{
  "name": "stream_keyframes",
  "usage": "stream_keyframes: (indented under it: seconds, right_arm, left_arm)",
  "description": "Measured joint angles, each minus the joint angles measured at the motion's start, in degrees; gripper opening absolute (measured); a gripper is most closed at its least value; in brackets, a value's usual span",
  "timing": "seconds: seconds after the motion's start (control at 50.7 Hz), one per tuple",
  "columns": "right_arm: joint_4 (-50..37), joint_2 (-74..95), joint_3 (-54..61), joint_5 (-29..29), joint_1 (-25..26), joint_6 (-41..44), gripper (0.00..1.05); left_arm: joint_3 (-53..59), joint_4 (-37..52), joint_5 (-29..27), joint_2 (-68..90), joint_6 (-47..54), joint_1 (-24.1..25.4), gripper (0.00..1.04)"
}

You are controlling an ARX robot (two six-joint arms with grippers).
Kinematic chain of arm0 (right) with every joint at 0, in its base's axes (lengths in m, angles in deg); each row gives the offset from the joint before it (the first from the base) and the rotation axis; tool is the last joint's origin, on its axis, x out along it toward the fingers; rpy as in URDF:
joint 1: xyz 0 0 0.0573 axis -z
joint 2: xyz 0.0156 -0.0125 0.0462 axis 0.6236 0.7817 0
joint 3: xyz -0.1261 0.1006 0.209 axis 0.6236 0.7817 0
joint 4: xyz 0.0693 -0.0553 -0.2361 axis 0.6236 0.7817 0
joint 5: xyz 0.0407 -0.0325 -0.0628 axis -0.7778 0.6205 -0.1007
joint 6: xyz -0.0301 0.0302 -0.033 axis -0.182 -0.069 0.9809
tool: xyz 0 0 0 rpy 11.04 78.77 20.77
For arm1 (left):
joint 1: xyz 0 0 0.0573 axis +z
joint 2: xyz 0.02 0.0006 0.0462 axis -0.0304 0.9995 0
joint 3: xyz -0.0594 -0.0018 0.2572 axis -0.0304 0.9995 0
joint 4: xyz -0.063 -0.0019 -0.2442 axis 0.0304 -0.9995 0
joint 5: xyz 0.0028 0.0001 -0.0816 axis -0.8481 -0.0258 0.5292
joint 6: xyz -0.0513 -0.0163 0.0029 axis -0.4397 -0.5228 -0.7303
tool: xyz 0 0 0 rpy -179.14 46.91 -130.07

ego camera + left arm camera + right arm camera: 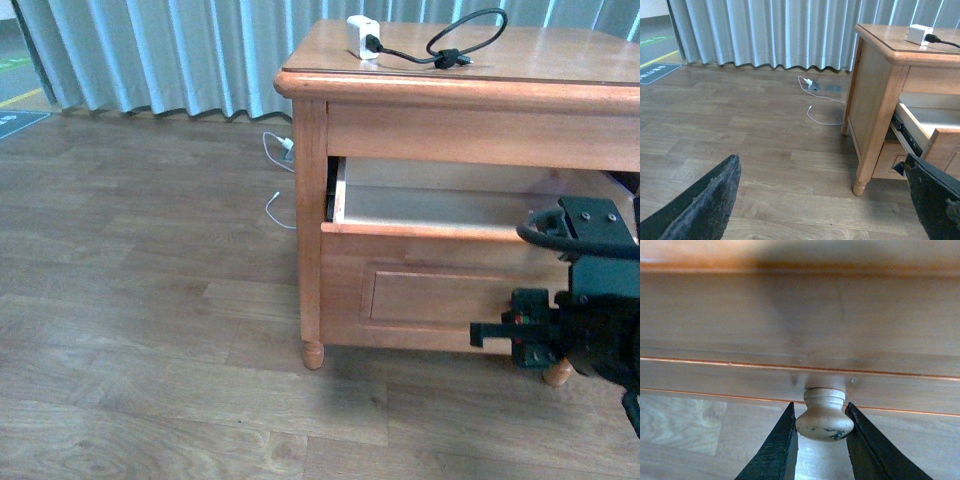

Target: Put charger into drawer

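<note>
**Wood floor [150, 300], curtain [150, 50] behind: drawer [420, 229] open, charger [361, 36] outside it**

You have the cabinet [310, 200] with its upper drawer pulled out. The charger sits on the cabinet top, black cable looped beside it. Your left gripper [821, 167] hangs spread wide, holding nothing. Your right gripper [820, 411] pinches the pale knob [824, 421].

Black right arm [600, 300] with looped black cable [527, 236], perhaps small red markings; matte, scuffed, tapering pincer fingers [772, 452].

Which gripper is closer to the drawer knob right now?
The right gripper: its jaws clasp the knob. The left gripper hangs over the floor, away from the cabinet.
</note>
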Motion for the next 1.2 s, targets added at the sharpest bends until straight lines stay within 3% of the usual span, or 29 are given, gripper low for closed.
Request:
stream_keyframes:
  seconds: [0.355, 0.512, 0.749, 1.202]
  right_arm:
    - [1.9, -9.9, 10.4, -3.7, -0.7, -0.2, 0.25]
    - [4.9, -18.3, 11.1, -3.2, -0.7, -1.3, 0.6]
    - [13.9, -31.3, 11.9, -6.1, 1.7, -1.5, 0.98]
    - [34.2, -63.5, 13.9, -16.7, 17.4, 0.6, 0.97]
  left_arm:
    - [0.0, 0.0, 0.0, 0.0, 0.0, 0.0, 0.99]
    - [0.0, 0.0, 0.0, 0.0, 0.0, 0.0, 0.99]
    - [0.0, 0.0, 0.0, 0.0, 0.0, 0.0, 0.99]
    - [0.0, 0.0, 0.0, 0.0, 0.0, 0.0, 0.99]
